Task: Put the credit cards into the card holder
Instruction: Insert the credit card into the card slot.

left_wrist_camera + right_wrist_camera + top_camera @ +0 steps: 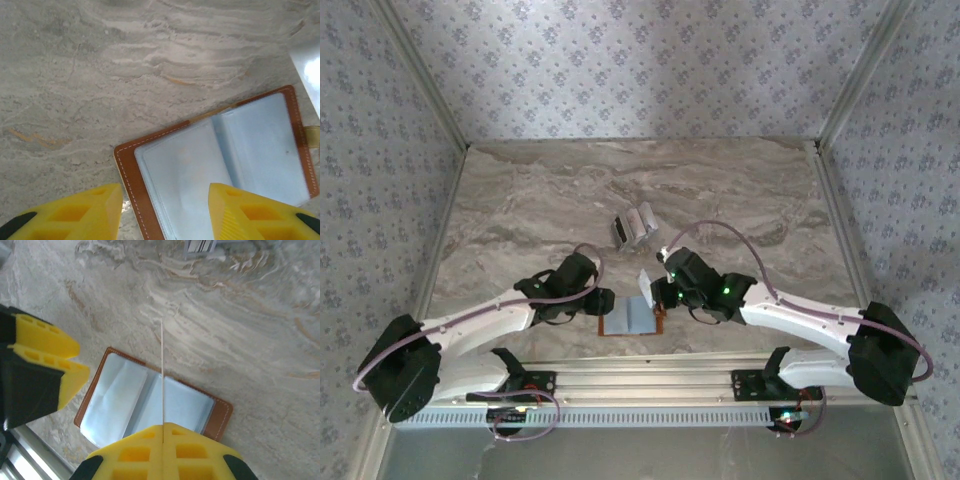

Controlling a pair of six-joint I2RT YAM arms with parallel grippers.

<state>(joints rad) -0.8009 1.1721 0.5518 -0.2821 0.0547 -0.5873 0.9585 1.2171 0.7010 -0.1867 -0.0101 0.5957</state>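
With your right pincer clamped on the credit card and left pincer apart at 9 o'clock of the card holder, square the card's edge to a pocket.

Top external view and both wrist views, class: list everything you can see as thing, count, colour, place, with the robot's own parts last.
credit cards: small cluster, count unclear, white and dark, on the table beyond the holder
held card: one, white, seen edge-on above the open holder
card holder: one, tan-brown with grey-blue pockets, lying open near the table's front edge
table: one, grey marbled
walls: three, pale patterned wallpaper, around the table
rail: one, silver, near edge, carrying the arm bases
left gripper: one, yellow fingers, open, over the holder's left side
right gripper: one, yellow fingers, shut on the held card
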